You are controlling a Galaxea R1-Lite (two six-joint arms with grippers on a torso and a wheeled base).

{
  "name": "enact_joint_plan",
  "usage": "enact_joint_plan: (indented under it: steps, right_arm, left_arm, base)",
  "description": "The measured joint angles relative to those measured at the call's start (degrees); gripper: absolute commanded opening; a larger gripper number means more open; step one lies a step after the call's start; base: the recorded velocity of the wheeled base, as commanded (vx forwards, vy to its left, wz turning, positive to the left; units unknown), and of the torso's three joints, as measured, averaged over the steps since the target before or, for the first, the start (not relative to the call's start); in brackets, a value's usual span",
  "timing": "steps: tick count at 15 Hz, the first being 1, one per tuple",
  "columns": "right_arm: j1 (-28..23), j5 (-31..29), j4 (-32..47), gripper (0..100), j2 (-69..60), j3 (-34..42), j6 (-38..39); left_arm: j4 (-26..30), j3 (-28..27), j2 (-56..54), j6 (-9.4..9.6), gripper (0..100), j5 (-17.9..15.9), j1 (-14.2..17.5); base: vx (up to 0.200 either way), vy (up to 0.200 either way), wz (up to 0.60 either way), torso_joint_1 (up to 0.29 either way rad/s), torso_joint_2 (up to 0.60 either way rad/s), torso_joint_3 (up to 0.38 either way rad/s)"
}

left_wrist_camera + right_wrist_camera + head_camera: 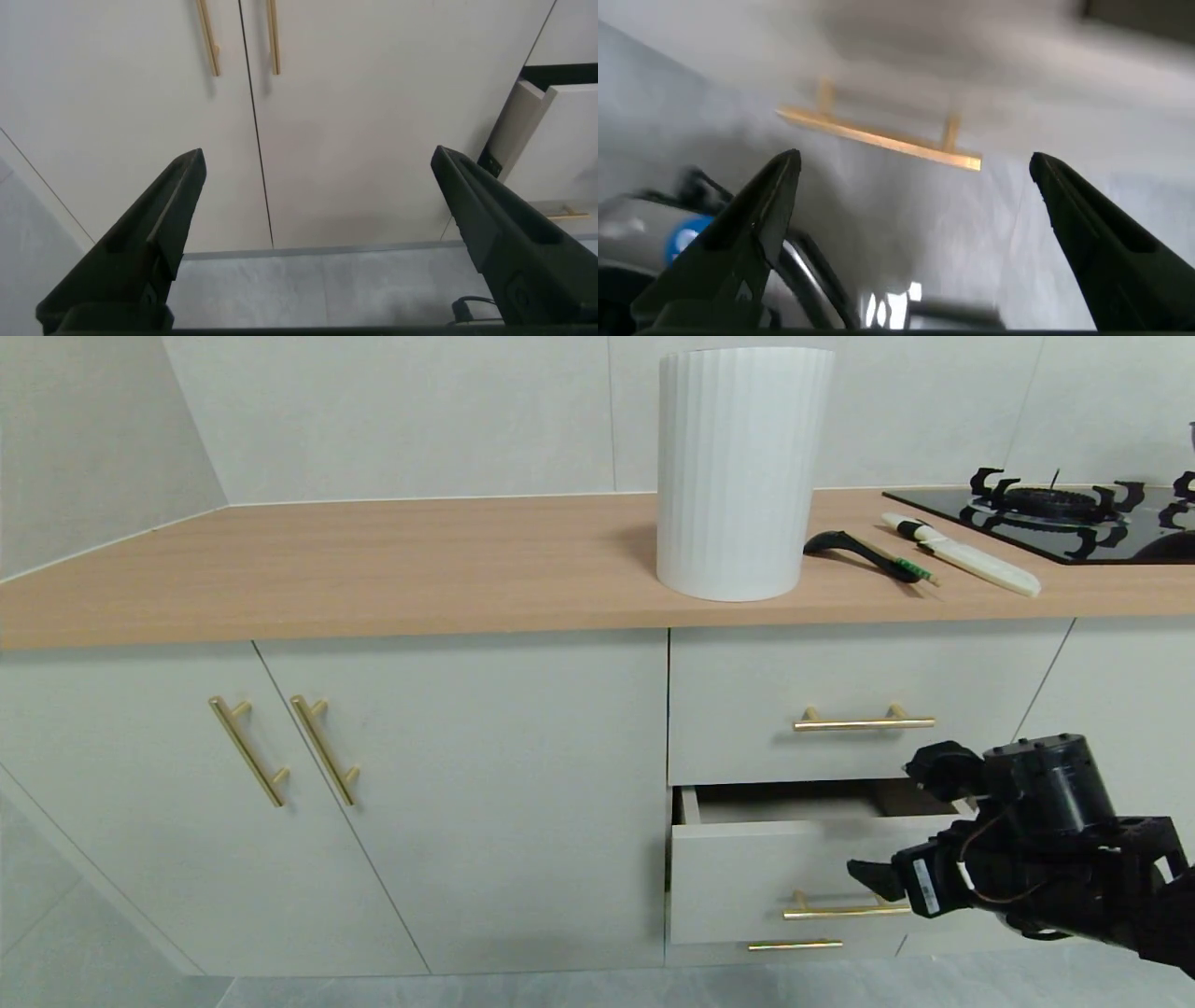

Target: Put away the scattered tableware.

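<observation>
On the wooden counter lie a black ladle (859, 553), a thin green-tipped stick (917, 568) and a white knife (962, 553), just right of a tall white ribbed container (742, 471). Below them the middle drawer (775, 873) is pulled partly out, and its inside is pale, partly in shadow. My right gripper (907, 823) is open, close in front of that drawer's right side, above its gold handle (840, 910). In the right wrist view the gripper (915, 233) has a gold handle (878, 140) beyond its spread fingers. My left gripper (318, 243) hangs open, low before the cabinet doors.
A black gas hob (1064, 518) sits at the counter's right end. The top drawer (864, 695) is shut. Two cabinet doors with slanted gold handles (280, 751) are to the left. The open drawer's side (561, 140) shows in the left wrist view. Grey floor lies below.
</observation>
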Motion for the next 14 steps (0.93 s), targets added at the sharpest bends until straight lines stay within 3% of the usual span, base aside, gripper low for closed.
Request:
enact_joint_plan:
  steps: [4,14]
  right_arm:
    - [0.24,-2.04,-10.92,100,0.99,-0.11,1.12]
    - [0.13,-7.91,-35.69,100,20.15,0.15,3.74]
  left_arm:
    - [0.0,0.0,0.0,-0.02,100,0.0,0.0]
    - [0.0,0.0,0.0,-0.02,100,0.01,0.0]
  base:
    - [0.0,0.0,0.0,0.0,0.0,0.0]
    - [0.0,0.0,0.0,0.0,0.0,0.0]
